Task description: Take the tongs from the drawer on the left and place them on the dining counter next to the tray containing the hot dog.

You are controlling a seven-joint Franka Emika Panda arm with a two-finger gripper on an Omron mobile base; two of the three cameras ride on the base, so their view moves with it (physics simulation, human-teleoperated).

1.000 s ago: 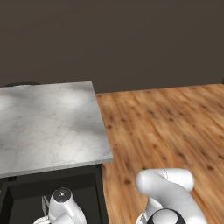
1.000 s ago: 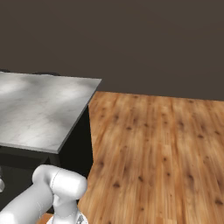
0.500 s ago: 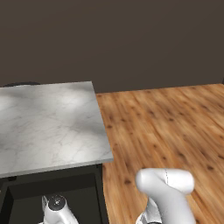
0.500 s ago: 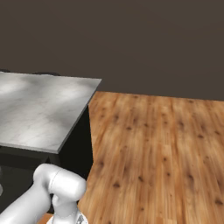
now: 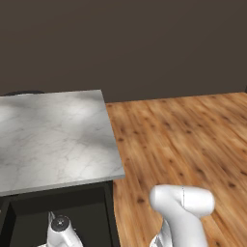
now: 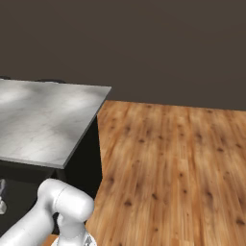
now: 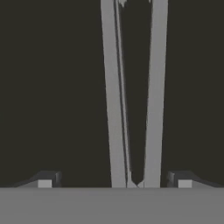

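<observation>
The pincer (image 7: 114, 183) stands apart, straddling the tongs (image 7: 131, 96) on the dark drawer (image 5: 58, 207) floor; their joined end lies between the fingertips (image 7: 44, 180), long axis running straight ahead.

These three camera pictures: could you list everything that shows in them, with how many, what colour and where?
dining counter: one, white-grey veined marble top on a dark base, left side of both base views.
drawer: one, black, pulled open below the counter's near edge, bottom left of the left base view.
tongs: one pair, pale silver, two narrow arms in a long thin V, lying on the dark drawer floor in the hand view, between the finger tips.
floor: wooden planks, warm brown, right of the counter.
wall: dark brown-grey, across the back.
arm: one, white, lower right of the left base view, reaching down into the drawer.
gripper: one, dark finger tips standing wide open on either side of the tongs.
</observation>
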